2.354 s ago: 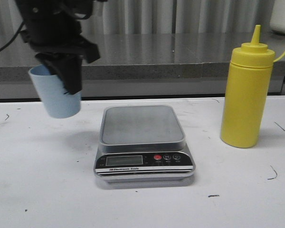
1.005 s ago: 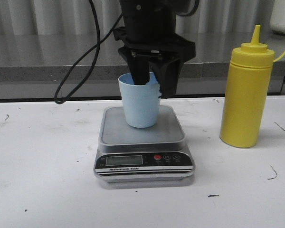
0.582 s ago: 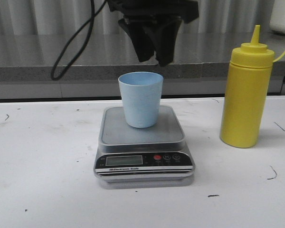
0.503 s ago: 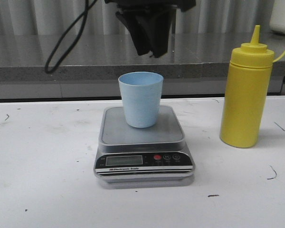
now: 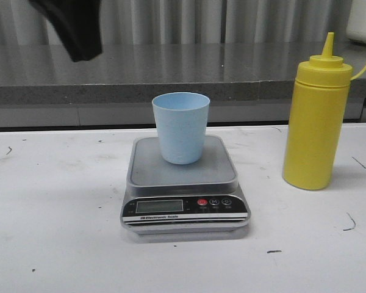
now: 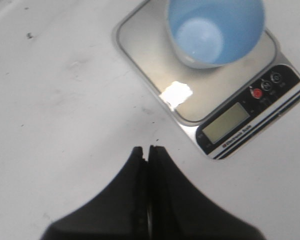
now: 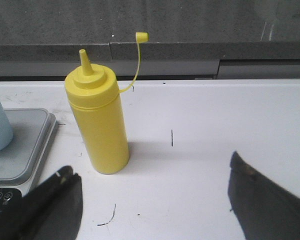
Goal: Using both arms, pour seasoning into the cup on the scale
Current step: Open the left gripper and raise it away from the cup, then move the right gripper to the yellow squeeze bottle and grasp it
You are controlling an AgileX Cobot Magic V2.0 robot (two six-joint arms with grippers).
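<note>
The pale blue cup (image 5: pixel 180 127) stands upright on the steel platform of the scale (image 5: pixel 184 183), a little toward the back of it and nothing touching it. From above, in the left wrist view, the cup (image 6: pixel 214 31) shows empty, its pale bottom bare, and the scale (image 6: pixel 210 85) under it has its grey display and a small red button (image 6: pixel 257 93) on the black front panel; a bright glare patch sits on the platform near the cup. The left gripper (image 6: pixel 149 150) hangs over bare white table (image 6: pixel 65 100), off to the side of the scale, with its two black fingers pressed together tip to tip and nothing between them — in the front view it is only a dark shape (image 5: pixel 73 24) high at the upper left, well clear of the cup. The yellow squeeze bottle (image 5: pixel 315 119) stands upright on the table to the right of the scale, apart from it, taller than the cup. In the right wrist view the bottle (image 7: pixel 97 122) has its nozzle bare, the little cap (image 7: pixel 141 36) dangling off on its thin strap. The right gripper (image 7: pixel 155 200) sits near the bottle but not touching it — its fingers are spread wide, one at each lower corner of the view, empty between.
</note>
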